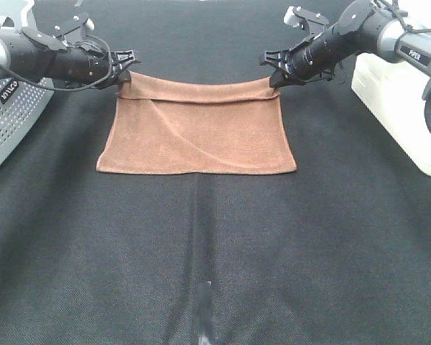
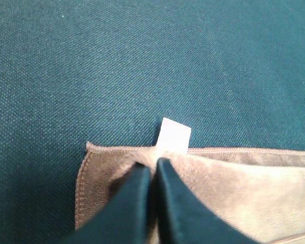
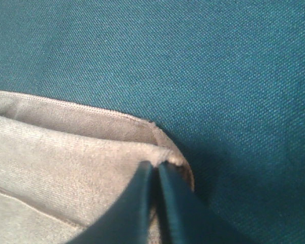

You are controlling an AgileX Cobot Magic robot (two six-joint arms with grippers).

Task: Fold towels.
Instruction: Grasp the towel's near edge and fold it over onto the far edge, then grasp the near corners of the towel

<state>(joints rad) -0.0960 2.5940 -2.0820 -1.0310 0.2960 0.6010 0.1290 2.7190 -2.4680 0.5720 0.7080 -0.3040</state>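
You see the reddish-brown towel (image 1: 201, 136) in the upper middle of the high view, lying on the black table cloth (image 1: 215, 259). Its near edge lies flat and straight. The far edge is doubled over into a narrow band across the top of the towel.

Your left gripper (image 1: 127, 70) is at the upper left corner of the towel and your right gripper (image 1: 273, 72) is at the upper right corner. In both wrist views the fingers are pressed almost together with towel fabric pinched between them, so each gripper holds its corner.

A small white tag (image 2: 175, 135) sticks out from the hem just beside the left fingertips. A grey perforated box (image 1: 7, 122) stands at the left edge of the high view and a white box (image 1: 399, 108) at the right edge.
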